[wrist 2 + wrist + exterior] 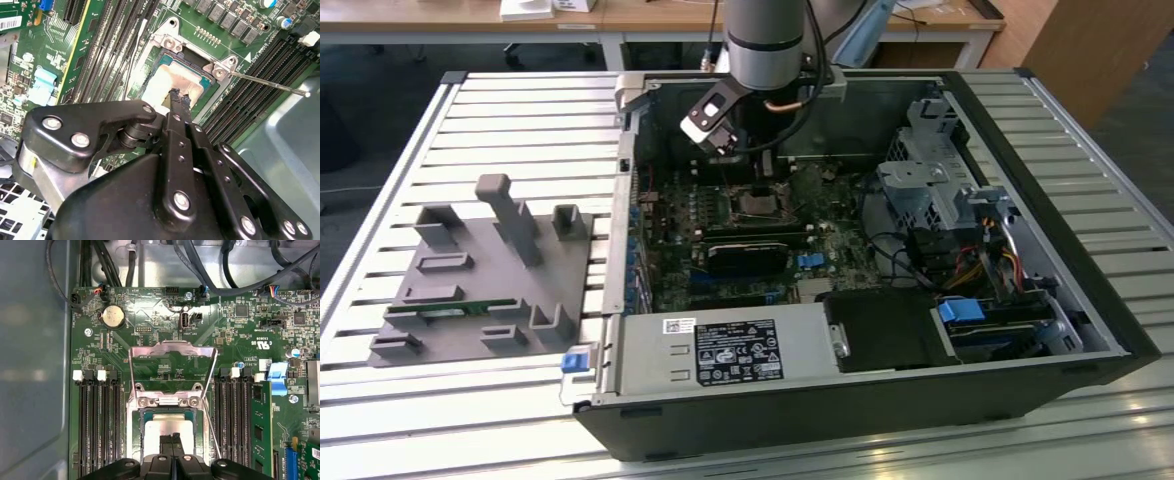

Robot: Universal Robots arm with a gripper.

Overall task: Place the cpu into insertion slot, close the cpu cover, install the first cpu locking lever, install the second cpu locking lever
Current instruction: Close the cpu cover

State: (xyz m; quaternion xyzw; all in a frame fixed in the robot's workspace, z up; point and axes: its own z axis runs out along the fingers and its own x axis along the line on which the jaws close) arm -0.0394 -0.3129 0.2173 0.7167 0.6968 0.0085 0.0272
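**Exterior view, read from its left.** A grey fixture tray (480, 270) is seen well apart from the insertion slot (753, 207), toward the exterior view's left and outside the open computer case (854, 412). The slot is found near the middle of the motherboard (670, 278), and the gripper (761, 186) is held directly over it. A metal drive cage (923, 182) is seen apart from the slot, toward the exterior view's right.

**Wrist views.** The cpu (152, 432) (172, 77) is shown lying flat inside the slot, pale metal top upward. The gripper (172, 437) (177, 96) is pressed together with nothing pinched. Its fingertips (167, 443) are set at the middle of the cpu's top; whether they touch it cannot be told. The cpu cover (172, 346) is shown raised on its hinge at one edge of the slot, just beyond the fingertips, with its hinge line running crosswise to the gripper. A thin locking lever (270, 86) is shown released, projecting from a corner of the slot. The placing step is judged done, and the cover is not yet closed.
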